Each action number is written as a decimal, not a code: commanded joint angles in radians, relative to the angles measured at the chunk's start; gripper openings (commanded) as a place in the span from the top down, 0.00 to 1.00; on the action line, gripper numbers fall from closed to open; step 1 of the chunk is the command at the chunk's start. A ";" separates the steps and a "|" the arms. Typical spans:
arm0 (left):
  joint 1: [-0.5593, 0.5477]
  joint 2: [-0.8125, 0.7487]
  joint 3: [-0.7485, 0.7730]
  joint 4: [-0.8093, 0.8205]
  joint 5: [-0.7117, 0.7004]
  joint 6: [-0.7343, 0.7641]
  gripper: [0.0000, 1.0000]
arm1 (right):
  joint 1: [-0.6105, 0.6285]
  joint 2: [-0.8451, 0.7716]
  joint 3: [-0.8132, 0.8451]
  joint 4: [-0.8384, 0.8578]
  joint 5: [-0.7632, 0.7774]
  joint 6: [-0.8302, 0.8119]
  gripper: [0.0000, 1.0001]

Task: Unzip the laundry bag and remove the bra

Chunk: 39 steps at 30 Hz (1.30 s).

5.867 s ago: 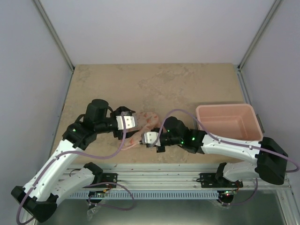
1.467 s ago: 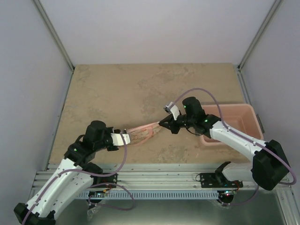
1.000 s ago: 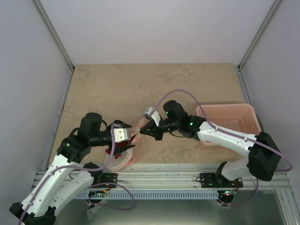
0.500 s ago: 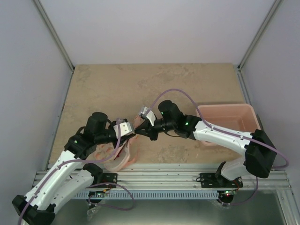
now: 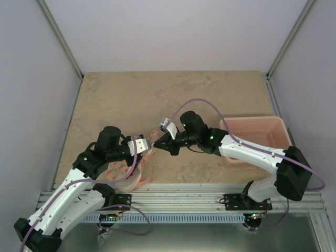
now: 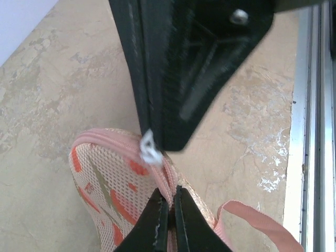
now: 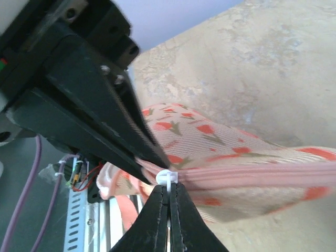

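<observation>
My right gripper (image 7: pixel 169 198) is pinching the small white zip pull (image 7: pixel 167 177), jaws pressed together on it. My left gripper (image 6: pixel 168 212) is meeting it almost tip to tip, its jaws clamped on the pink zip rim (image 6: pixel 110 135) of the laundry bag (image 6: pixel 105 184) just beside that pull. From this shared pinch the bag is sagging toward the near edge and a little left, under the left arm. So its long axis is running near-left from the jaws, and the left arm is sitting nearer its body while the right is reaching in from the right. In the right wrist view the rim is stretching away from the pull, and I am judging that stretch to be zipped. I am making out only a dark red bit of the bra, beside the left gripper; I am taking it to be inside. The bag's low end is lying on the beige stone-patterned table (image 5: pixel 157 94) near the aluminium rail (image 5: pixel 184 195), with the pink tub (image 5: pixel 262 137) standing well apart to the right between pale walls.
</observation>
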 commanded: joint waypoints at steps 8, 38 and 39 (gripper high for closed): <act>-0.002 -0.013 0.022 -0.120 0.030 0.148 1.00 | -0.205 -0.101 -0.100 -0.042 0.005 -0.051 1.00; -0.002 -0.124 0.085 -0.057 0.179 0.290 1.00 | -0.259 0.074 -0.322 0.242 -0.140 -0.089 1.00; -0.004 -0.123 0.089 -0.073 0.188 0.309 1.00 | -0.258 0.082 -0.326 0.242 -0.112 -0.090 1.00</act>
